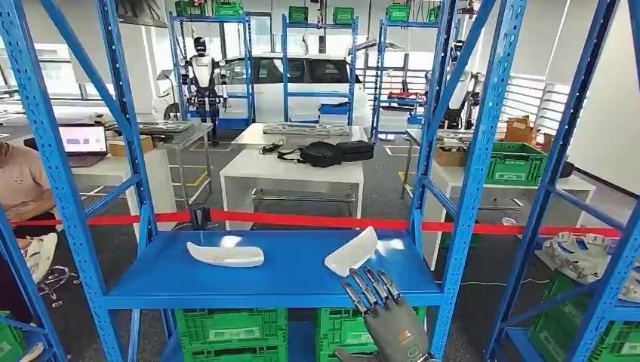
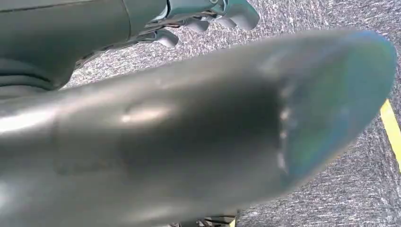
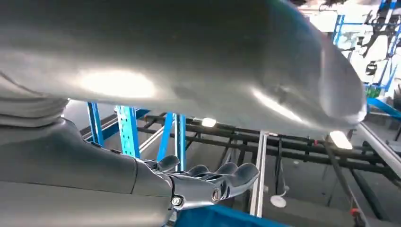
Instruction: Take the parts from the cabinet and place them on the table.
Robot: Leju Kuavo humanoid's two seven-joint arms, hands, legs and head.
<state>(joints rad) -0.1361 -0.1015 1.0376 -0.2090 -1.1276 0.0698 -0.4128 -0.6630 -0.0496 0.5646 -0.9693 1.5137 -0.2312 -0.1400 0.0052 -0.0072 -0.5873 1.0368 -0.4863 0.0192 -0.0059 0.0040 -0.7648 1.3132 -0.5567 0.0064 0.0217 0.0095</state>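
Grey right hand reaches toward curved white part.

Red barrier tape, green crates

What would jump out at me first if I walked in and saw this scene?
Two white curved parts lie on a bright blue shelf: the left part lies flat, while the right part tilts up near the robot's right hand, which reaches up from below with fingers spread, just short of it. Behind the shelf runs a red barrier tape, and further back another humanoid robot stands beside a white car.
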